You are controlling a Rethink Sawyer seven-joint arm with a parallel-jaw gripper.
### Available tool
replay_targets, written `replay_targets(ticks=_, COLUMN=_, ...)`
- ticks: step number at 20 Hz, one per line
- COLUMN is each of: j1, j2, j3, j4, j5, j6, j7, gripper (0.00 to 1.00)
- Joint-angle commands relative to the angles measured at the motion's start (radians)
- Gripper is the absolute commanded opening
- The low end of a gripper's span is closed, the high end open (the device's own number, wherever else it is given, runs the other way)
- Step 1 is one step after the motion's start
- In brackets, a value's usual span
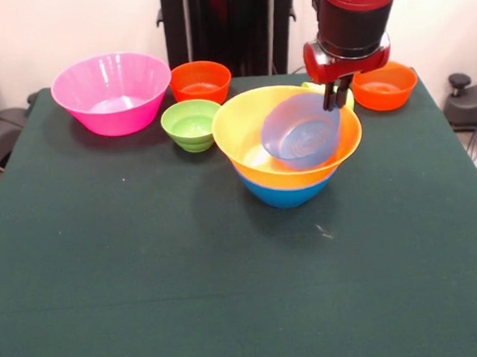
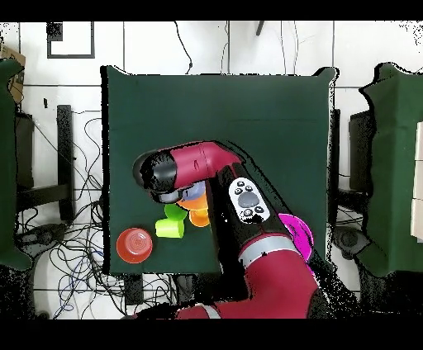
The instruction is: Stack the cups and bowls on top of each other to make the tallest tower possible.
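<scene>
Gripper [image 1: 334,100] pinching rim of one tilted blue bowl [image 1: 300,132] inside yellow-orange bowl [image 1: 247,125] on another blue bowl [image 1: 286,193], one pink bowl [image 1: 113,93], one green bowl [image 1: 191,125], two orange bowls [image 1: 201,81] apart on table [image 1: 147,273].

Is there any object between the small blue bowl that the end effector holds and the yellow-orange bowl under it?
Nothing visible. The tilted small blue plastic bowl, gripped by the end effector, already hangs inside the large yellow-orange plastic bowl.

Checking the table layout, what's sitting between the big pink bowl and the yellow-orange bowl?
In the front view, a small green bowl sits between the pink bowl and the yellow-orange bowl, close beside the latter.
</scene>
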Motion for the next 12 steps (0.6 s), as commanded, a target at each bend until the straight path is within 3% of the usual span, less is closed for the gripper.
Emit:
replay_targets(ticks=1, j1=-0.016, j2=-0.001, j3=-0.002, j4=-0.052, j5=-0.095, j6=0.086, j7=-0.125, gripper=0.00)
replay_targets(ticks=12, j1=-0.048, j2=-0.007, j3=-0.007, j4=-0.059, j5=-0.115, j6=0.098, j7=-0.150, gripper=0.00)
